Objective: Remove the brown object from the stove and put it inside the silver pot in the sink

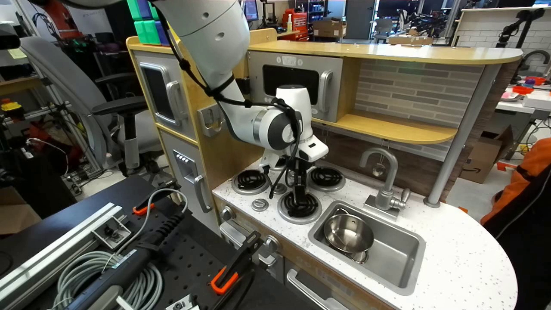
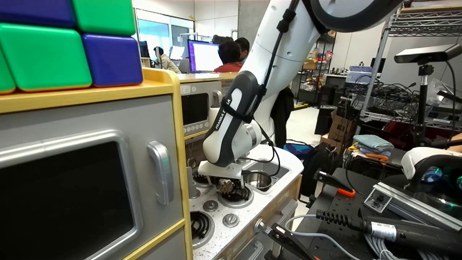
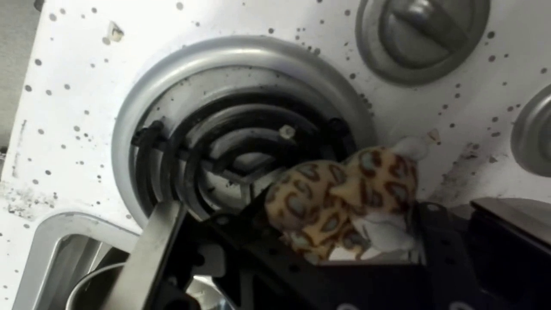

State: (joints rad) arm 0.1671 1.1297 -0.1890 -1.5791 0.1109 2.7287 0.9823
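The brown object (image 3: 310, 193) is a lumpy tan plush with brown-ringed spots and white tips. In the wrist view it sits between my gripper's (image 3: 333, 215) black fingers, which are still closing and do not yet hold it on both sides. It also shows in an exterior view (image 2: 224, 186), under the wrist at a burner (image 2: 236, 198) of the stove (image 1: 273, 216). In an exterior view my gripper (image 1: 300, 197) points down over the burner nearest the sink, and the object is hidden there. The silver pot (image 1: 348, 234) stands in the left part of the sink (image 1: 398, 262); I see no contents.
A curved faucet (image 1: 389, 172) rises behind the sink. A shelf (image 1: 400, 125) and a toy microwave (image 1: 292, 79) overhang the back of the counter. Knobs (image 1: 259, 205) stand between the burners. A black table (image 1: 185, 254) with cables and clamps lies in front.
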